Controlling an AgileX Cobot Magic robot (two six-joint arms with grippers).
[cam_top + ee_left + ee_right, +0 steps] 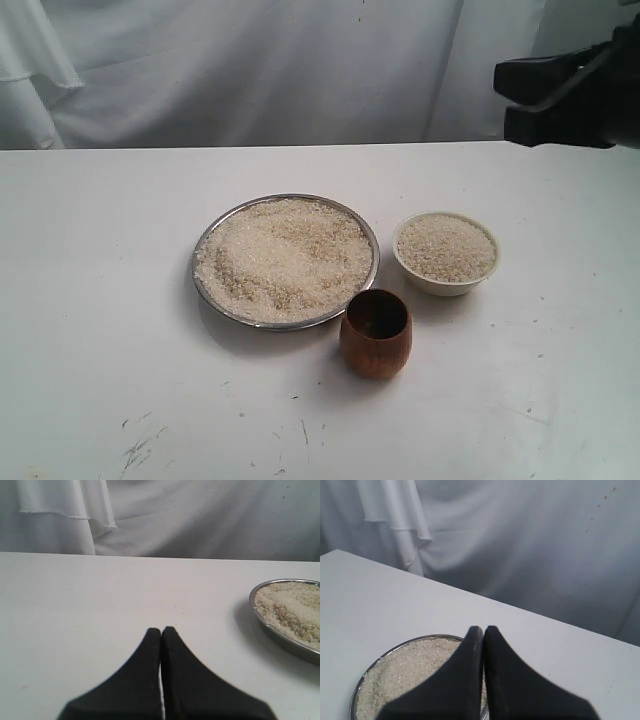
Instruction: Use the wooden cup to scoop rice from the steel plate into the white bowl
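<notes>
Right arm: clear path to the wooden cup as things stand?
Probably yes. The wooden cup stands upright, close to the steel plate and white bowl, with nothing above it. The right gripper is raised and shut, so it must open first.

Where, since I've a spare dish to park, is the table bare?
Seen from the exterior view: bare table left of the plate, in front of the cup, and between plate and curtain. Crowded where plate, bowl and cup cluster.

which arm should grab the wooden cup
Probably right: the right arm is in the exterior view, on the side of the steel plate where the wooden cup stands; the left arm is beyond the opposite side, outside that view. Both jaws are shut, so open first.
</notes>
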